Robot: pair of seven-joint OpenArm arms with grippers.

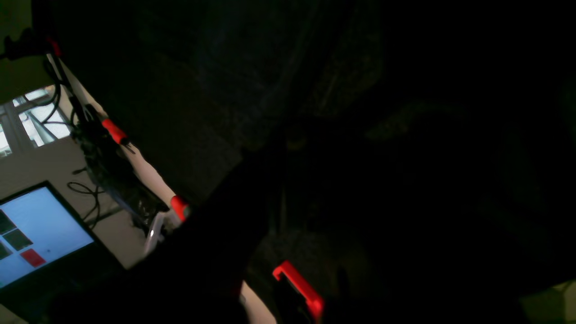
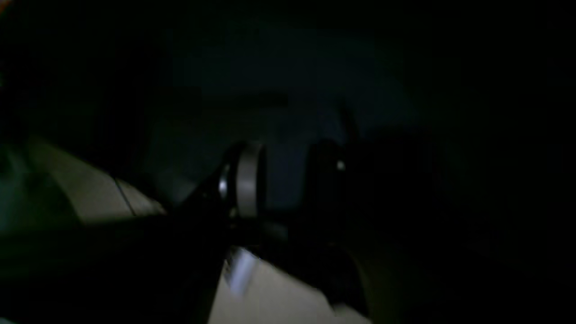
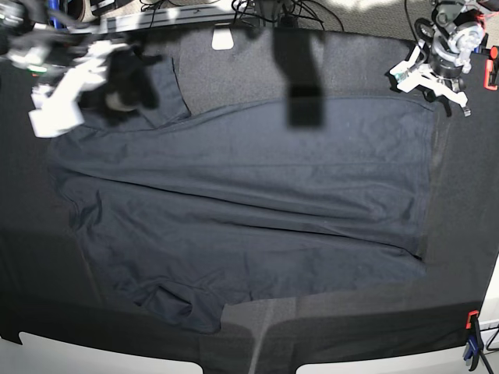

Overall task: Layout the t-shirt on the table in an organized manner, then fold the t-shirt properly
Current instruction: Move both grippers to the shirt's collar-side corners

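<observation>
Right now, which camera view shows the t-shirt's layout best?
The base view: the whole t-shirt lies spread across the table, sleeves visible. Both wrist views are mostly dark, showing the fabric only dimly.

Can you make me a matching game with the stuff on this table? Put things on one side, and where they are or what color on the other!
Things:
1. t-shirt
2. left tool
3. right tool
4. blue clamp

Places or colors:
A. at the table's near right corner in the base view
B. spread flat across the middle, dark navy-grey
C. over the shirt's sleeve, far left in the base view
D. by the shirt's far right corner in the base view

Pairs: 1-B, 2-D, 3-C, 4-A
</observation>
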